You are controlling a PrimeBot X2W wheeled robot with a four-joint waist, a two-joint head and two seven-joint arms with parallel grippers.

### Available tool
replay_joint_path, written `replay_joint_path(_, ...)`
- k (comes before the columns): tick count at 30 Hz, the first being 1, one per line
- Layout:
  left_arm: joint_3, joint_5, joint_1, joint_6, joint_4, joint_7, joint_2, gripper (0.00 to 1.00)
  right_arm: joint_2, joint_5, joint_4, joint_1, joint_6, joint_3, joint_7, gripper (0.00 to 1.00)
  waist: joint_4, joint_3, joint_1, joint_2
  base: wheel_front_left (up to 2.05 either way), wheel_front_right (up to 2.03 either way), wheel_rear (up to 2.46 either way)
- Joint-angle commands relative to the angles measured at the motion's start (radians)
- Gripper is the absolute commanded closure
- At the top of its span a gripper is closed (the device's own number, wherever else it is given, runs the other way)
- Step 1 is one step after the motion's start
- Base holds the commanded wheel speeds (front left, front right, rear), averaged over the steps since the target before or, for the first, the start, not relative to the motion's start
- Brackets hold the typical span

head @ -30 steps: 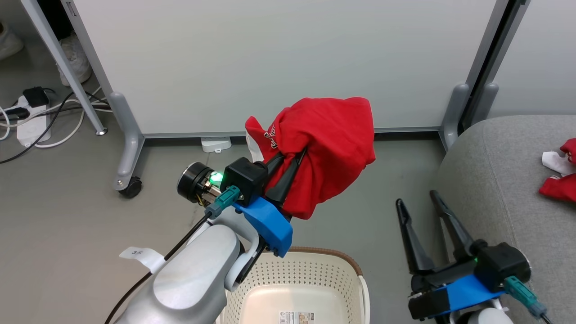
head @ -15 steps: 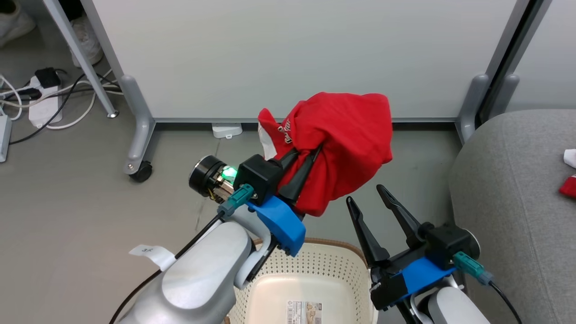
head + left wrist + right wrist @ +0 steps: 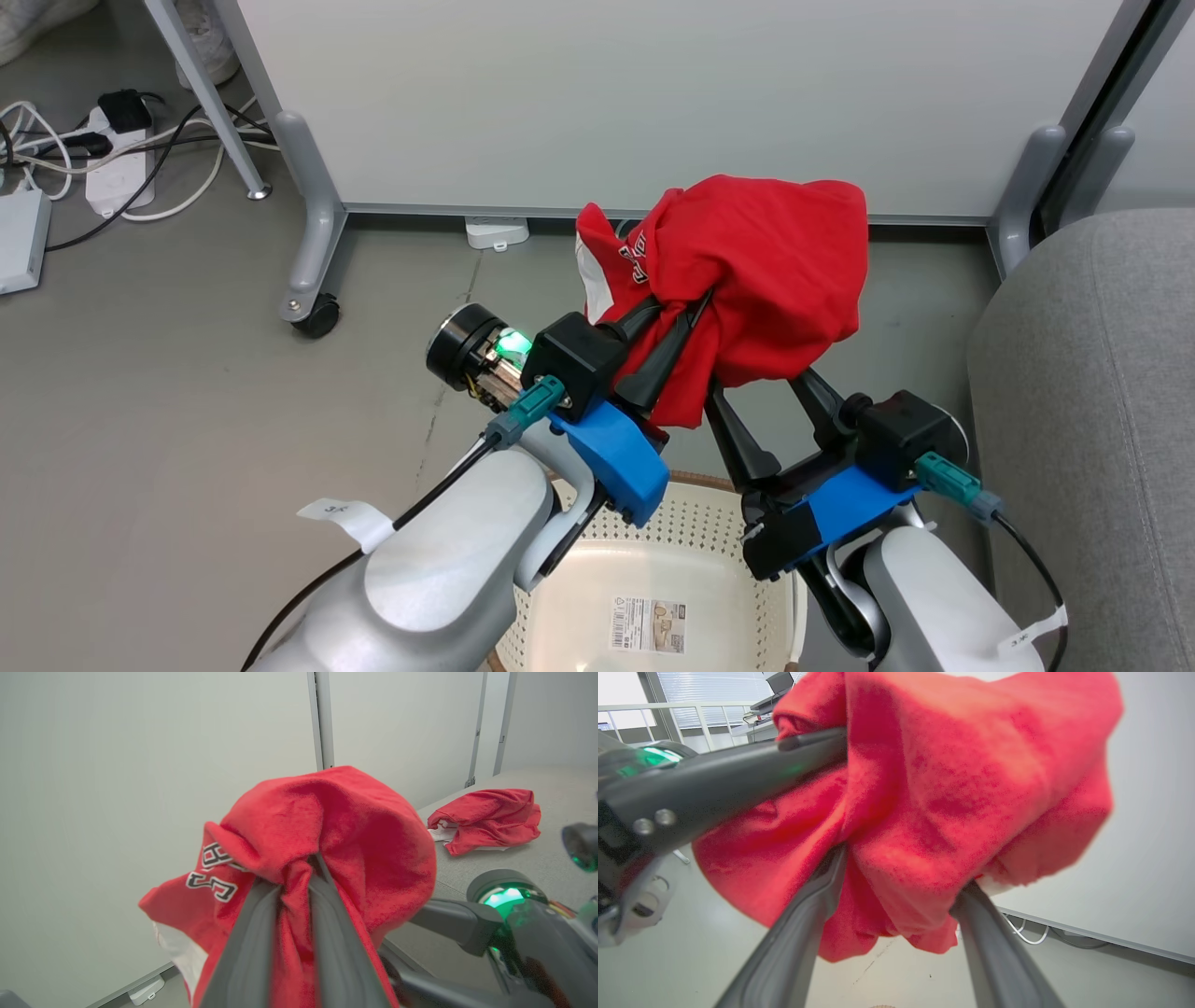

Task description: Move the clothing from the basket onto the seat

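- Where the bottom edge of the head view cut across it, the basket (image 3: 711, 523) stood on the grey floor (image 3: 168, 420), lower centre of the frame, a printed label (image 3: 647, 625) lying on its pale bottom.
- Just above the basket's brown rim, the left pincer (image 3: 677, 322) was clamped on the red jersey (image 3: 775, 252). In the left wrist view its two dark fingers (image 3: 247, 942) lay close together with a fold of the fabric pinched between them.
- Right of it in the head view, the right pincer (image 3: 770, 392) pointed up under the same jersey with its fingers spread apart. In the right wrist view the cloth (image 3: 952, 765) hung down between those fingers (image 3: 798, 933) and over their tips, and they did not grip it.
- The jersey was bunched at the centre of the frame, off the floor and above the basket, with white trim and black-and-white lettering at its left side.
- The seat (image 3: 1092, 392) filled the right edge of the head view, apart from the jersey.
- In the left wrist view, a second red garment (image 3: 490, 816) with a white patch lay crumpled on the seat, at the upper right.
- Behind everything stood a white partition panel (image 3: 653, 93) on grey legs, one with a black caster (image 3: 317, 317).
- A power strip (image 3: 117, 173) and cables lay on the floor at the upper left.
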Motion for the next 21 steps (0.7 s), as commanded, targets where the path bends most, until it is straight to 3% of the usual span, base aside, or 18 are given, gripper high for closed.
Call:
replay_joint_path(1,0.001,0.003,-0.011,-0.003,0.004,-0.008,0.000,1.00,0.000,0.013,-0.013,-0.018,0.001,0.006,-0.001,0.00,0.001,0.002,-0.0001,0.0000,0.00,0.00,0.00)
replay_joint_path(3,-0.001,-0.002,-0.014,-0.005,0.008,-0.009,-0.002,1.00,-0.001,0.019,-0.019,-0.025,0.001,0.007,-0.001,0.00,0.001,0.005,-0.0001,0.0000,0.00,0.00,0.00)
replay_joint_path(4,-0.001,-0.003,-0.015,-0.004,0.010,-0.010,-0.003,1.00,-0.001,0.023,-0.020,-0.028,0.001,0.009,-0.001,0.11,0.001,0.005,-0.0001,0.0000,0.00,0.00,0.00)
replay_joint_path(5,-0.001,-0.004,-0.016,-0.005,0.012,-0.011,-0.004,1.00,-0.001,0.024,-0.024,-0.032,0.001,0.010,-0.001,0.62,0.001,0.005,-0.0001,0.0000,0.00,0.00,0.00)
replay_joint_path(6,-0.001,-0.006,-0.017,-0.005,0.014,-0.014,-0.004,1.00,-0.001,0.025,-0.025,-0.034,0.001,0.010,-0.001,1.00,0.000,0.006,-0.0001,0.0000,0.00,0.00,0.00)
replay_joint_path(21,-0.004,-0.017,-0.026,-0.004,0.039,-0.033,-0.007,1.00,-0.006,0.022,-0.028,-0.027,0.001,0.006,-0.001,1.00,-0.004,0.009,-0.0001,0.0000,0.00,0.00,0.00)
